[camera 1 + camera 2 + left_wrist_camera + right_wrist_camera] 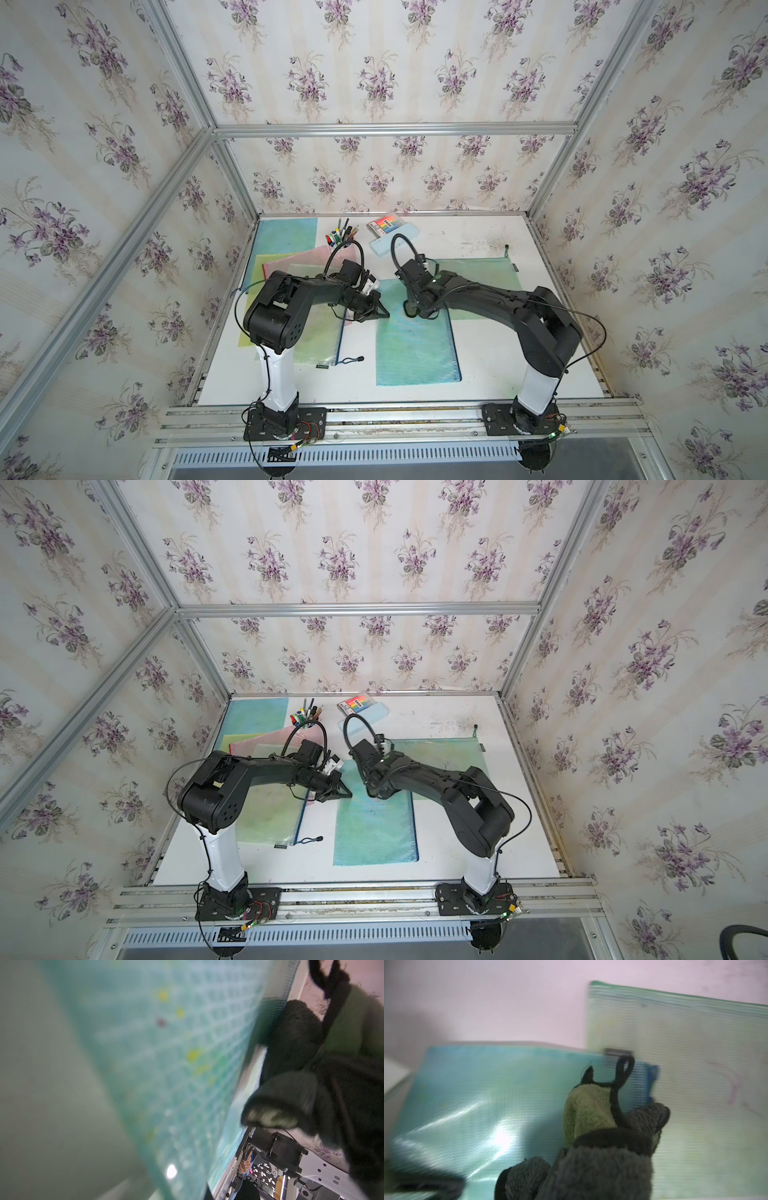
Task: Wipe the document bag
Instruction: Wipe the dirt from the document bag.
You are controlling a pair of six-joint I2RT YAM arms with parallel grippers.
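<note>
The left gripper (383, 313), jaws together, pressed its tip on the left edge of the teal document bag (415, 353). The right gripper (417, 307) was empty at the bag's far end. The bag lay flat in the middle of the table (498, 365), its long axis running near to far.

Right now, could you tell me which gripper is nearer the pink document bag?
Left. The left gripper sits at the teal bag's left edge, the pink document bag off to its back left; the right gripper, holding nothing, is further right on that bag.
</note>
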